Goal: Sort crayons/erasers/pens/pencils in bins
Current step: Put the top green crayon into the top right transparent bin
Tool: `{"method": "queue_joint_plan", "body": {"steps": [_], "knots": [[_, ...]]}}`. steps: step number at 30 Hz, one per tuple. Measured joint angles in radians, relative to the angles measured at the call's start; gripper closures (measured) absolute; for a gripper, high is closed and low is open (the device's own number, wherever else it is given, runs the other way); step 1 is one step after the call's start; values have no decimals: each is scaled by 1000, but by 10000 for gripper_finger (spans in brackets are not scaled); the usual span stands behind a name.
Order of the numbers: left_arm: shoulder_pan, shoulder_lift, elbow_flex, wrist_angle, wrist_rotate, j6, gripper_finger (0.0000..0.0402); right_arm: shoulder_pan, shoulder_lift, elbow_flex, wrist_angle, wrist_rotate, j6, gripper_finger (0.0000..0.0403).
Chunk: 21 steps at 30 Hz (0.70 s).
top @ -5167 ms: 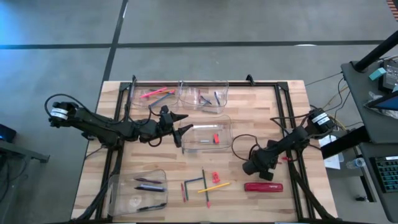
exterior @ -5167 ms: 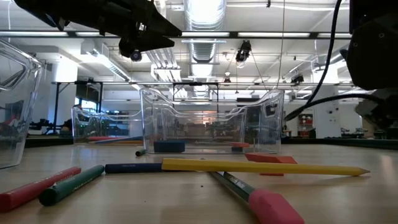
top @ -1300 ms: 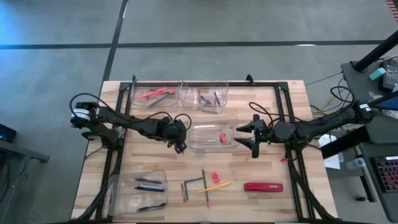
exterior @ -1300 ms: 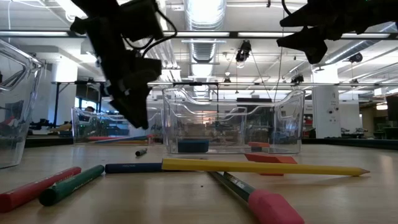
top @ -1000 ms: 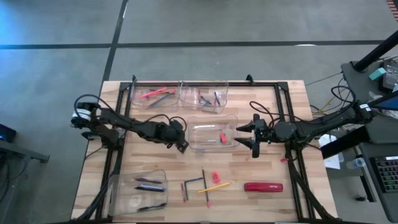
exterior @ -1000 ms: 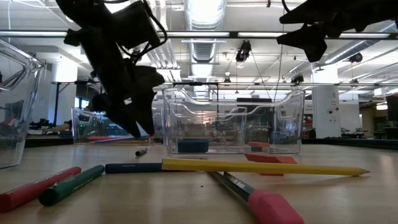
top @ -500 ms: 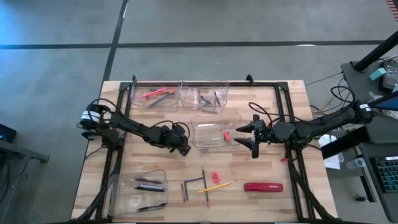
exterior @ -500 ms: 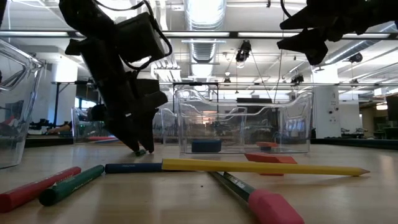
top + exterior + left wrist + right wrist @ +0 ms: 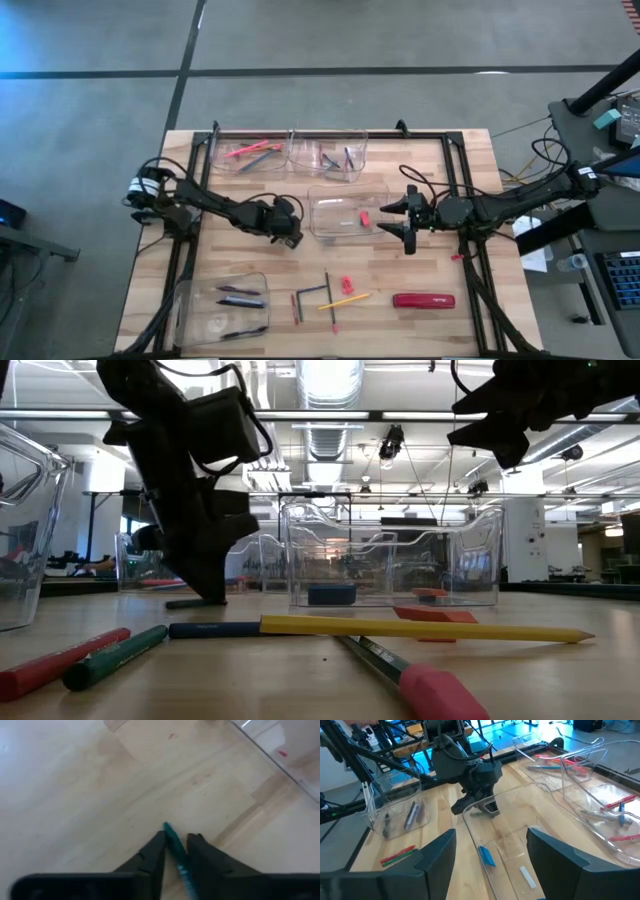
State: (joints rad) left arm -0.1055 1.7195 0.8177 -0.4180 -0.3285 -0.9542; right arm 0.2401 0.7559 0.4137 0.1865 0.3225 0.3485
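Worktop (image 9: pixel 460 310): four bins, each already part-filled — two at the far edge (image 9: pixel 250 153) (image 9: pixel 328 155), one at centre (image 9: pixel 347 211) with a red eraser (image 9: pixel 365 217), one near the front-left corner (image 9: pixel 222 305). Still loose near the front edge, so sorting is judged roughly half done: a cluster of pencils (image 9: pixel 325 298), a small red eraser (image 9: pixel 347 285), a large red oblong (image 9: pixel 423 299). Left hand (image 9: pixel 176 851), low on the worktop just left of the centre bin, pinching a teal stick (image 9: pixel 173 841); right hand (image 9: pixel 400 218) spread, waiting at that bin's right end.

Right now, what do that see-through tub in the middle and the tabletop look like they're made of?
The middle bin looks like clear, glossy plastic: you see the table and its contents through its walls, and its rim catches light. The table looks like pale wood with a smooth matte finish, judging by the plank seams and grain.
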Motion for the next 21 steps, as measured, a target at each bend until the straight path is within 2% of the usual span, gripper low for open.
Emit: {"method": "queue_joint_plan", "body": {"steps": [4,8,13,18,21], "knots": [[4,-2,-3,-4,1,17,390,0,0,-2,-4,0,0,172],[10,-21,11,-53,4,46,390,0,0,-2,-5,0,6,172],[10,-123,-3,-161,-28,74,397,0,0,-2,-10,1,7,172],[12,-283,3,-225,-163,102,398,0,0,-3,-10,3,4,172],[21,-374,3,-193,-265,190,399,0,0,-3,-10,9,2,172]]}}
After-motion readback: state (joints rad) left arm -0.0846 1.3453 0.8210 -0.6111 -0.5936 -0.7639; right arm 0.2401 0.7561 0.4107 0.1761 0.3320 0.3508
